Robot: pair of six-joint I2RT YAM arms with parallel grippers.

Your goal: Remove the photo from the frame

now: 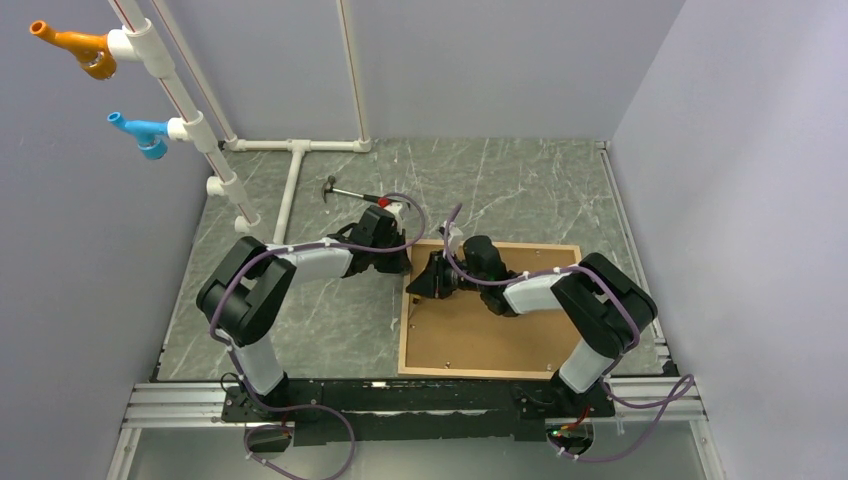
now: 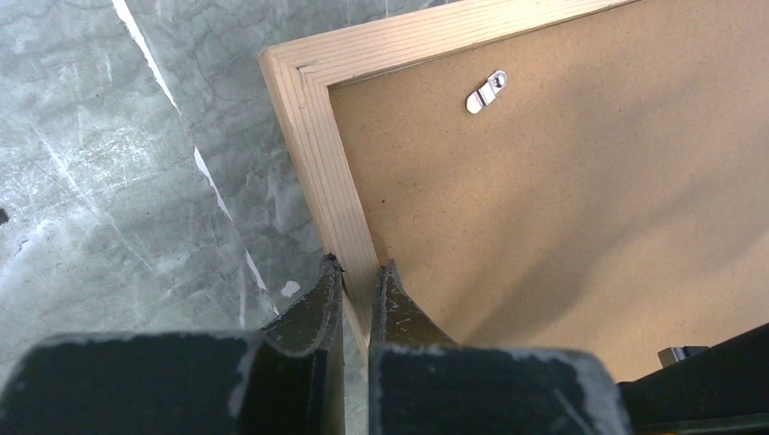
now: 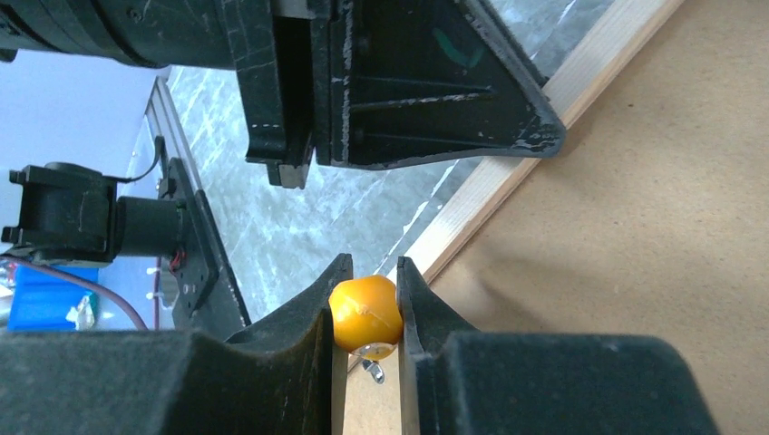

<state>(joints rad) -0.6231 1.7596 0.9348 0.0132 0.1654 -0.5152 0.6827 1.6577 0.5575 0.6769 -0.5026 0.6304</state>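
From above, the frame [image 1: 480, 373] lies flat on the table [image 1: 300, 330], right of centre. The photo [image 1: 480, 335] is inside it, brown back up. My left arm [image 1: 300, 262] reaches to the frame's far left corner and my right arm [image 1: 540, 292] bends over its far left part. A hammer [image 1: 345, 190] lies beyond my left arm.

At my left wrist, my left jaws are clamped across the frame's [image 2: 317, 145] wooden rail, near a corner. One finger is over the table [image 2: 136, 181], the other over the photo's back [image 2: 544, 227]. A silver turn clip [image 2: 486, 91] sits on that back.

At my right wrist, my right jaws are pinched on a screwdriver's orange handle [image 3: 365, 313]. It hangs just beside the frame's edge [image 3: 481, 195], over the photo's back [image 3: 635, 272].
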